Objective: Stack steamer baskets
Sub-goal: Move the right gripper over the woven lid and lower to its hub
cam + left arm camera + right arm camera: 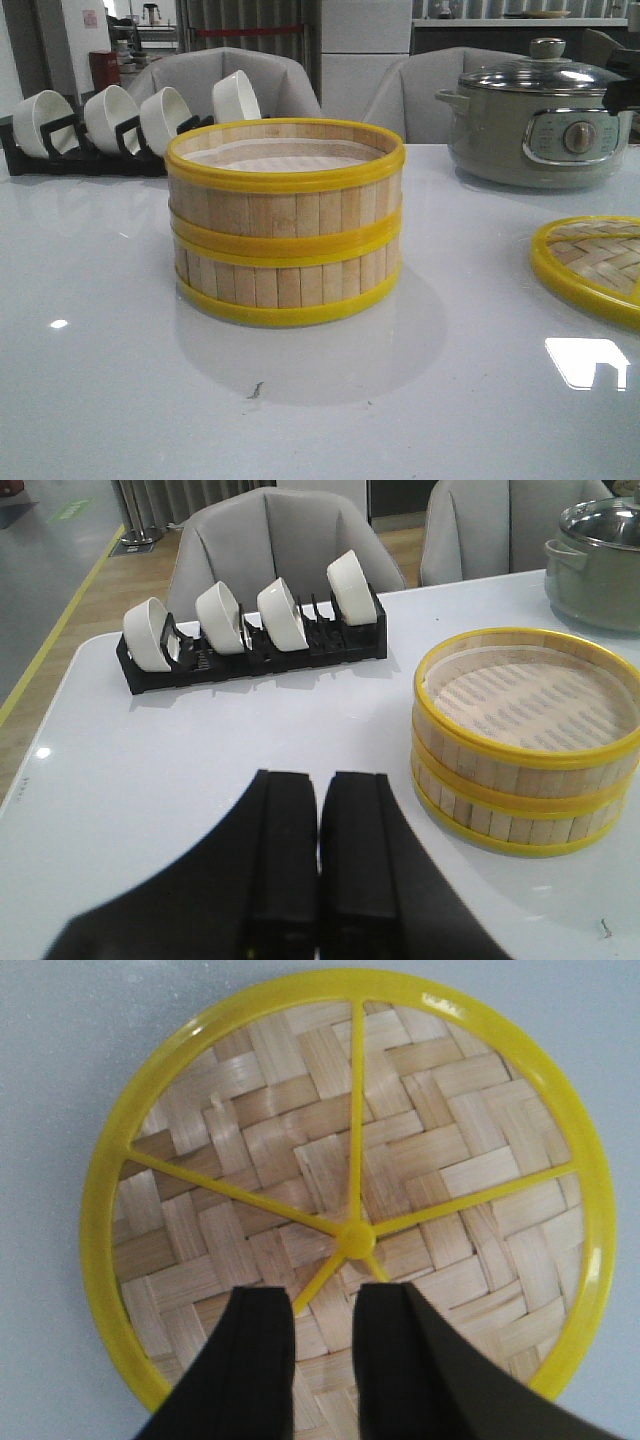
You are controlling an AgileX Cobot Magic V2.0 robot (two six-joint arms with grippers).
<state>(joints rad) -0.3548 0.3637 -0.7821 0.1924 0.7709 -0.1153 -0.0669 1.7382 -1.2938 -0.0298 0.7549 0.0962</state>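
Right gripper (322, 1360) hovering directly above the flat woven lid (350, 1140), black fingers spread a little, straddling one yellow spoke, holding nothing. Left gripper (320, 850) pressed together and empty, near the steamer baskets (525, 735). Both baskets already stacked mid-table, upper ring sitting squarely on the lower, open at the top. Lid flat on the white table (110, 400), well apart to the right (inner side up, spokes showing). Likely risk: thin spoke slipping from the pinch, or lid set down off-centre, nudging the top basket askew.

low front view facing forward, left wrist angled over steamer baskets (286, 222), both share them, right wrist straight down on lid (350, 1180)
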